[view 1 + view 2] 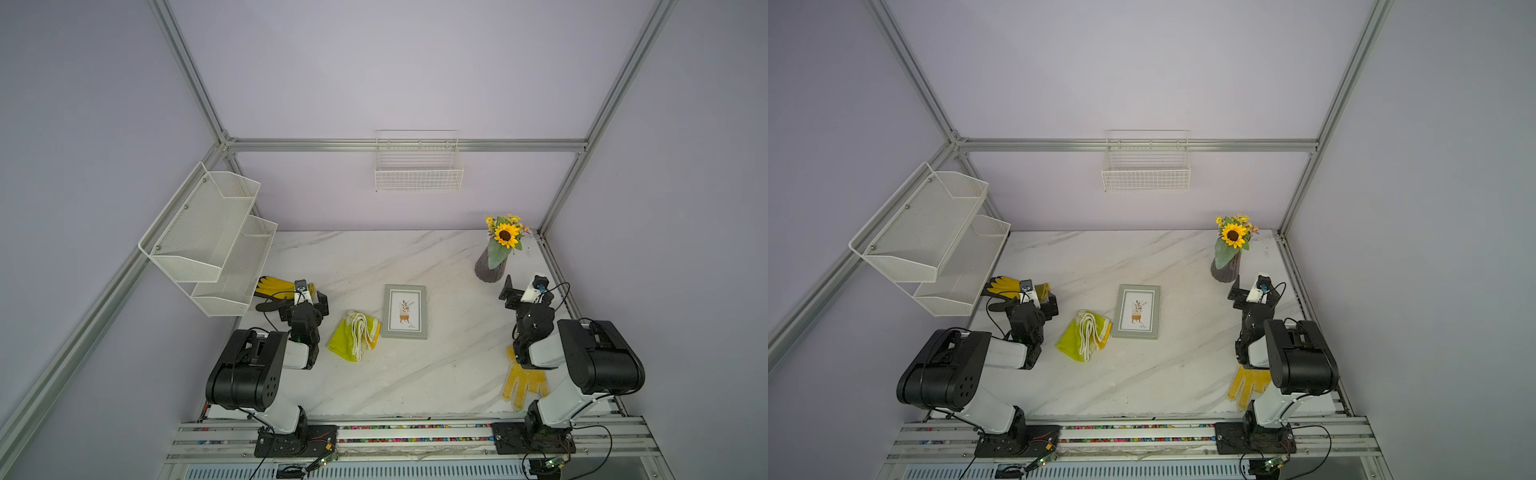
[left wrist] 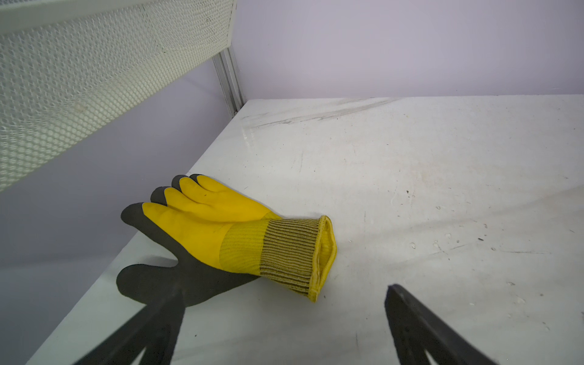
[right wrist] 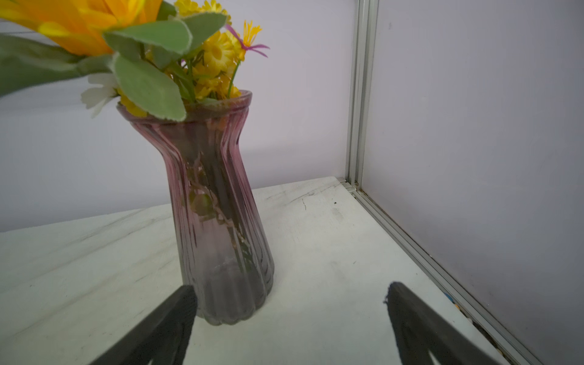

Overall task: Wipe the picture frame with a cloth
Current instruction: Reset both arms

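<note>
— Question for you: where is the picture frame (image 1: 405, 311)?
— Flat on its back about midway across the marble table (image 1: 374, 386), print facing up. One frame only. The cloth (image 1: 354, 334), also just one, lies folded just beside it on the robot's left side; I can't tell whether the two touch.
— And the arms (image 1: 245, 374)?
— Two, both folded: elbows high near the front rail (image 1: 415, 432), forearms dropping forward to low wrists. Each is well apart from the frame.
— The left one?
— The left gripper (image 2: 284, 290) sits by the table's left edge, aimed at a yellow rubber glove (image 2: 221, 230) with a dark palm. Jaws spread wide, nothing between them. One finger overlaps the glove's thumb in the wrist view; whether it touches I can't say.
— Right?
— The right gripper (image 3: 290, 287) faces a ribbed purple glass vase (image 3: 221, 221) of artificial flowers, a sunflower (image 1: 505, 235) among them. Jaws spread wide too, gripping nothing, the vase just ahead of one finger.
— Anything else to count?
— Two gloves in all: the rubber one and a flat yellow mesh glove (image 1: 525, 382), partly under the right arm. One vase. One white wire basket (image 1: 419, 172) on the back wall, one two-tier white mesh rack (image 1: 208, 237) on the left wall.
</note>
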`<state>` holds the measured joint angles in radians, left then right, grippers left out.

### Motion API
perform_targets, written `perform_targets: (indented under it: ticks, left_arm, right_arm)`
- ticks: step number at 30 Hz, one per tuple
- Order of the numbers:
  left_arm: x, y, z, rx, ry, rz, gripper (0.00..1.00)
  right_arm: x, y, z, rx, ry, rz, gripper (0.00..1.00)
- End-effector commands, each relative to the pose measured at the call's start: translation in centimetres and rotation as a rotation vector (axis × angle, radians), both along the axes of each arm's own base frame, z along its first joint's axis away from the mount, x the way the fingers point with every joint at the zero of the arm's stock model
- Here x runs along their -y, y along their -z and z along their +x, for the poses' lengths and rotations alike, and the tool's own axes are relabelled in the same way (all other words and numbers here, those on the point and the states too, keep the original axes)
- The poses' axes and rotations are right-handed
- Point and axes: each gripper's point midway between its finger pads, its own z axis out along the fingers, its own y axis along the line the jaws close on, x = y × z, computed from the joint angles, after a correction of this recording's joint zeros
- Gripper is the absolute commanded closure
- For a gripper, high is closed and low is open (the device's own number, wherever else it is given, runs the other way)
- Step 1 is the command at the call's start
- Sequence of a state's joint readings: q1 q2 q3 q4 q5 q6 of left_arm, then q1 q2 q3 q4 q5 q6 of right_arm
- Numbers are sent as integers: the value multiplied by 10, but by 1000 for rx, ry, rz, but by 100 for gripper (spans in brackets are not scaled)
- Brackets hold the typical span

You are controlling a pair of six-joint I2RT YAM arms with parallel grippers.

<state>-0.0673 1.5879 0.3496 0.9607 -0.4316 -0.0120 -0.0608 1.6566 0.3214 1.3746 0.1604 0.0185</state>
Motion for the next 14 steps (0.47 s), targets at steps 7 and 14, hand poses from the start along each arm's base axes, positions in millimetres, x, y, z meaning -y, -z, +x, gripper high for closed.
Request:
perform_targets:
  ticks: [7, 14]
  left_arm:
    - [0, -16, 5, 61, -1, -17, 0]
    - [0, -15, 5, 61, -1, -17, 0]
  right_arm:
    - [-4, 14, 5, -67, -28, 24, 3]
    - [-4, 13, 5, -67, -29, 24, 3]
